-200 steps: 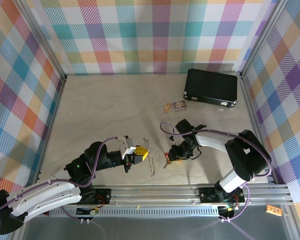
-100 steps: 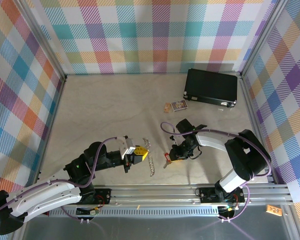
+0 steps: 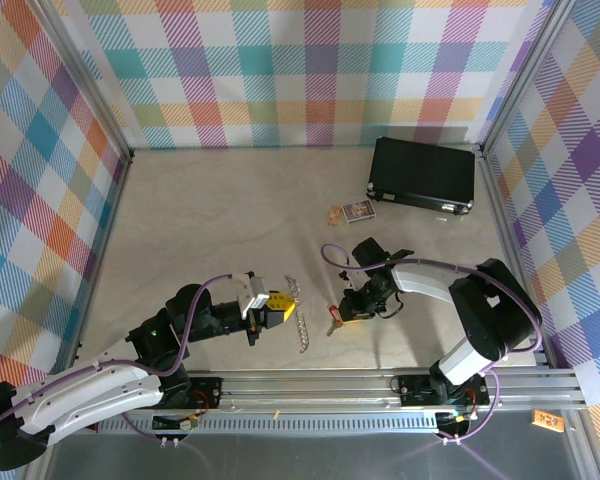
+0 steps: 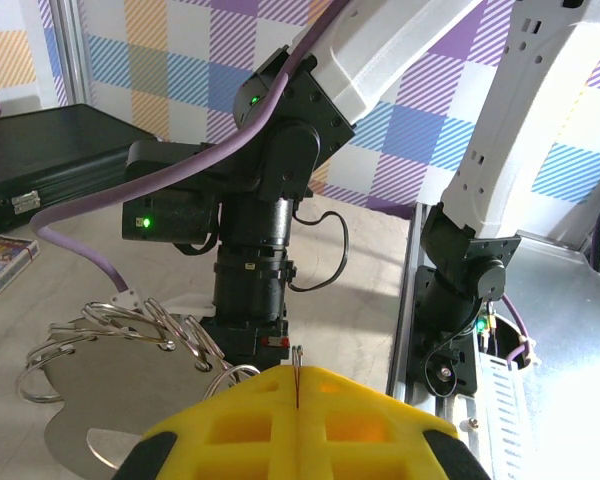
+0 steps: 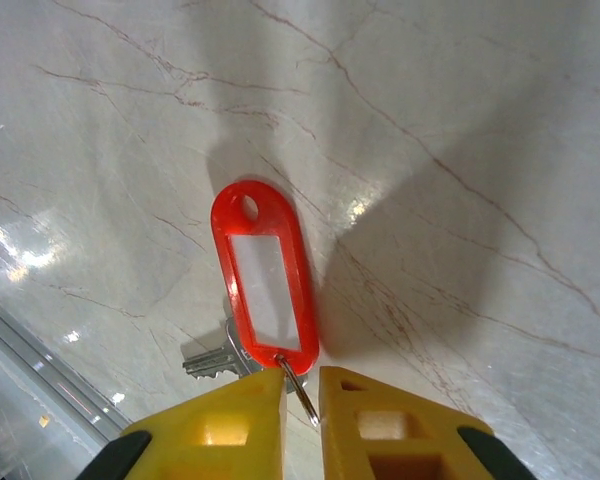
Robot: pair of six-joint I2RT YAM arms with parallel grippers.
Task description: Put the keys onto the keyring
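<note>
- Key (image 5: 263,280) at the right gripper (image 5: 302,395): jaws a narrow slit apart, key's thin wire loop in the gap; can't tell if it's pinched.
- Red head and silver blade lie flat on the table (image 3: 230,220), close to the near edge, right of centre.
- Left gripper (image 4: 296,385): pads pressed together, pinching a thin wire of the keyring (image 4: 130,328).
- Keyring is just left of the key, between the two grippers.
- Case (image 3: 423,172) in the far right corner, card (image 3: 358,211) just beside it, both well apart from the key.
</note>
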